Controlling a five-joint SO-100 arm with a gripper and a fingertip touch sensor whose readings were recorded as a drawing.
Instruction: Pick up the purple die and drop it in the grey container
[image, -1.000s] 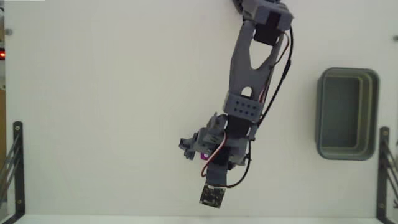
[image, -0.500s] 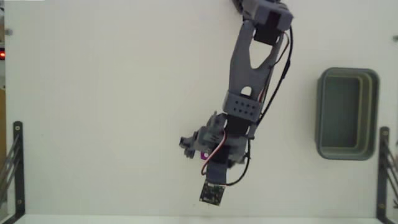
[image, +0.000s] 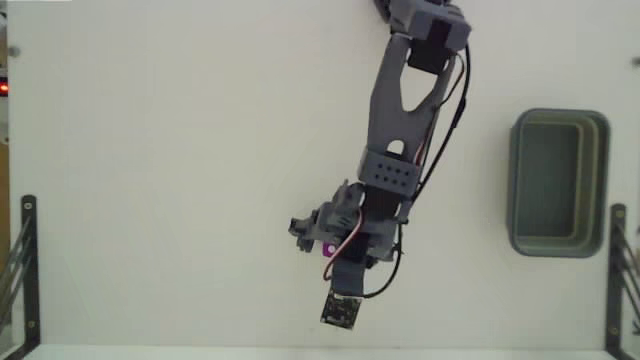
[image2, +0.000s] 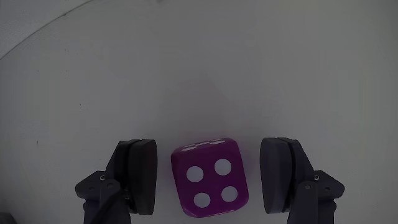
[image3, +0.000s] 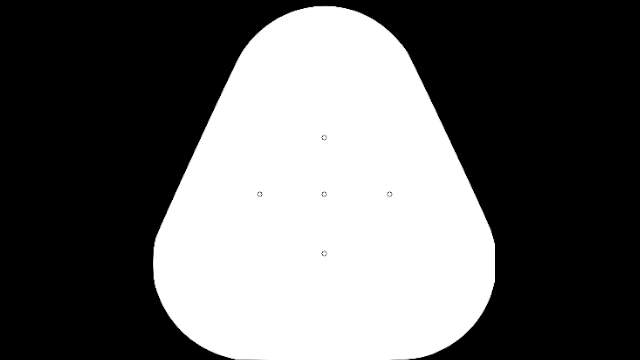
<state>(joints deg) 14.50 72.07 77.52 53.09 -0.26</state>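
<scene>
While my jaws are standing open around the purple die (image2: 210, 178), a narrow gap is showing on each side, so my gripper (image2: 211, 177) is holding nothing yet. Compared with the fixed view a second ago, I am finding almost no change: arm and die are sitting where they were. I am judging the approach finished and closing as the step due. The grey container (image: 558, 183) is lying well apart, at that view's right.

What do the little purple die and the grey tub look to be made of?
The purple die looks like hard plastic: smooth, evenly magenta, rounded edges, flat white pips. The grey container also seems moulded plastic: matte grey-green, rounded corners, thick rim. Neither can be confirmed by sight alone.
</scene>
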